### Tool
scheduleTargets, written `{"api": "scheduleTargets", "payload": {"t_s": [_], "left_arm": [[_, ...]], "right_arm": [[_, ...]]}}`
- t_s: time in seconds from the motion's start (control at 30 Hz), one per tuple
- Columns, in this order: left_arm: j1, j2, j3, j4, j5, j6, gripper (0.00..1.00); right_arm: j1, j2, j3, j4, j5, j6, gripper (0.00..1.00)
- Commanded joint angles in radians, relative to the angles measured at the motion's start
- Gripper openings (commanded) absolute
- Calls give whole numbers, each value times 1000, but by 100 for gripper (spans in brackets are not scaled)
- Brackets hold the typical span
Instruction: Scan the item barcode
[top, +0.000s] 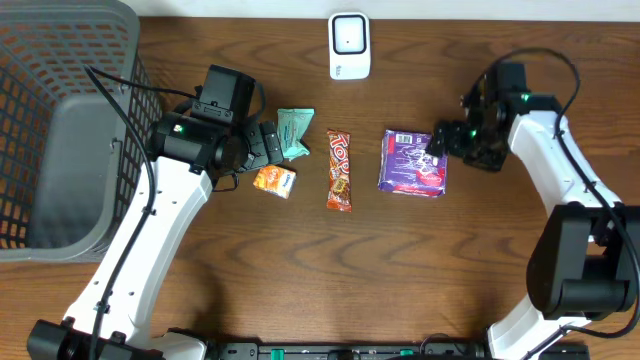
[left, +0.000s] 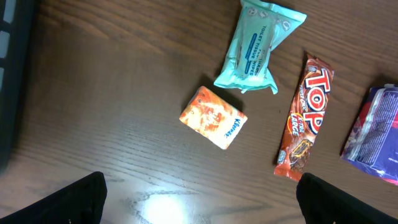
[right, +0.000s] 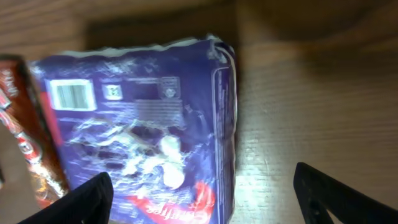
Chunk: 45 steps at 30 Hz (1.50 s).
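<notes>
The wooden tabletop (top: 400, 270) filled the overhead view, with a grey mesh basket (top: 30, 60) at the upper left of the frame. The left arm (top: 170, 210) reached up from the lower left, and the right arm (top: 560, 170) came up along the right edge.

The purple packet (top: 412, 165) lay flat right of centre, just beside the right arm's tip. In the right wrist view this packet (right: 143, 124) showed its printed back, with a barcode (right: 71, 94) near its upper left corner. The right jaws stood released: one finger (right: 81, 202) overlapped the packet's lower edge, and the other finger (right: 342, 199) was well clear over bare wood.

A red TOP chocolate bar (top: 339, 170) lay lengthwise just left of the packet. A teal wipes pack (top: 295, 130) sat further left, near the left arm's tip. A white scanner (top: 349, 45) stood at the top centre, apart from the row of goods. A small orange tissue pack (top: 274, 181) lay below the wipes.

The left jaws were spread wide and held nothing, their fingers (left: 68, 202) dark in the lower corners of the left wrist view
</notes>
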Motion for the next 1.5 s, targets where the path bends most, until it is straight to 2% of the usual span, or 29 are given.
{"api": "scheduleTargets", "payload": {"t_s": [0.0,0.2,0.23,0.3,0.33,0.37,0.4,0.57,0.7,0.8,0.9,1.0,1.1,1.2,1.47], "left_arm": [[3,4,9,-4,-9,10,98],[3,4,9,-4,-9,10,98],[3,4,9,-4,-9,10,98],[3,4,9,-4,-9,10,98],[3,4,9,-4,-9,10,98],[3,4,9,-4,-9,10,98],[3,4,9,-4,-9,10,98],[3,4,9,-4,-9,10,98],[3,4,9,-4,-9,10,98],[3,4,9,-4,-9,10,98],[3,4,9,-4,-9,10,98],[3,4,9,-4,-9,10,98],[3,4,9,-4,-9,10,98],[3,4,9,-4,-9,10,98],[3,4,9,-4,-9,10,98]], "right_arm": [[-19,7,-89,68,-94,-13,86],[-37,7,-229,281,-208,-13,79],[-37,7,-246,312,-227,-13,77],[-34,7,-277,367,-255,-13,65],[-34,7,-285,382,-254,-8,52],[-34,7,-289,385,-252,-9,31],[-35,7,-289,385,-249,-8,1],[-40,-8,-240,332,-244,3,1],[-30,-36,-90,150,-72,3,1],[5,-51,70,-21,182,17,1],[68,-51,214,-169,489,116,1],[142,-51,292,-279,776,261,1],[211,-51,294,-327,951,356,1],[268,-29,278,-357,1039,431,1],[368,105,225,-349,1030,481,1]]}}
